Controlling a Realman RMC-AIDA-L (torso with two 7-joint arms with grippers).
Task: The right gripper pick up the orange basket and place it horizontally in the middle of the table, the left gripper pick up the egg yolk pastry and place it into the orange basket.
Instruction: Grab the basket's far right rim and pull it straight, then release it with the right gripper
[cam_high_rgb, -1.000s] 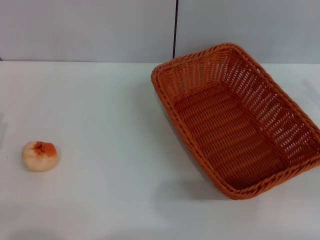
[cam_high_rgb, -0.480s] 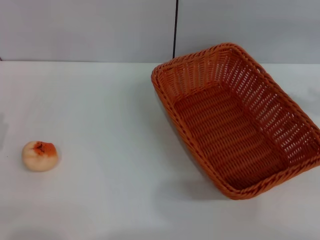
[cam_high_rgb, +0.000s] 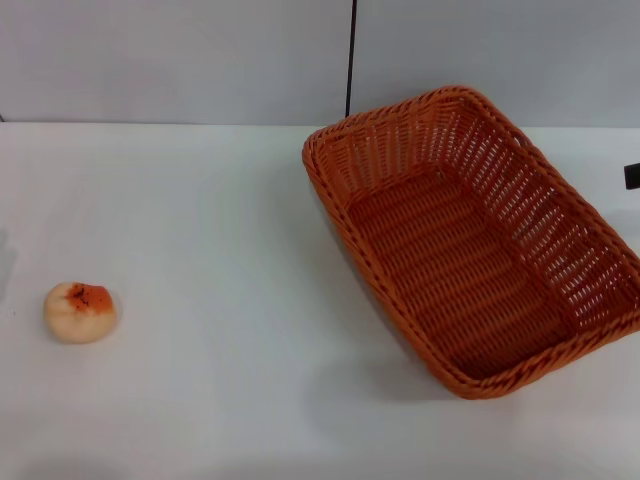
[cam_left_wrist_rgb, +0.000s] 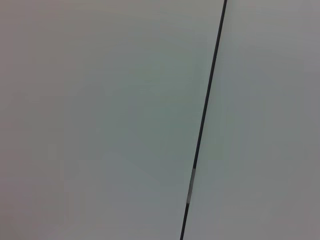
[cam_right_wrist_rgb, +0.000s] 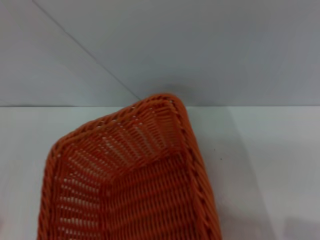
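Note:
The orange basket (cam_high_rgb: 400, 150) lies empty on the right half of the white table (cam_high_rgb: 220, 250), turned at an angle with one corner toward the back wall. The right wrist view looks down on the orange basket (cam_right_wrist_rgb: 125, 190) from close above one end. Only a small black piece of my right gripper (cam_high_rgb: 633, 177) shows, at the right edge of the head view, beside the basket's far right rim and not touching it. The egg yolk pastry (cam_high_rgb: 80, 311), cream with an orange-red patch on top, sits alone at the front left. My left gripper is out of view.
A grey wall with a dark vertical seam (cam_high_rgb: 351, 55) stands behind the table. The left wrist view shows only that wall and its seam (cam_left_wrist_rgb: 202, 125). Bare tabletop lies between the pastry and the basket.
A black piece of the right gripper has come into the head view at the right edge. The basket and the pastry have not moved.

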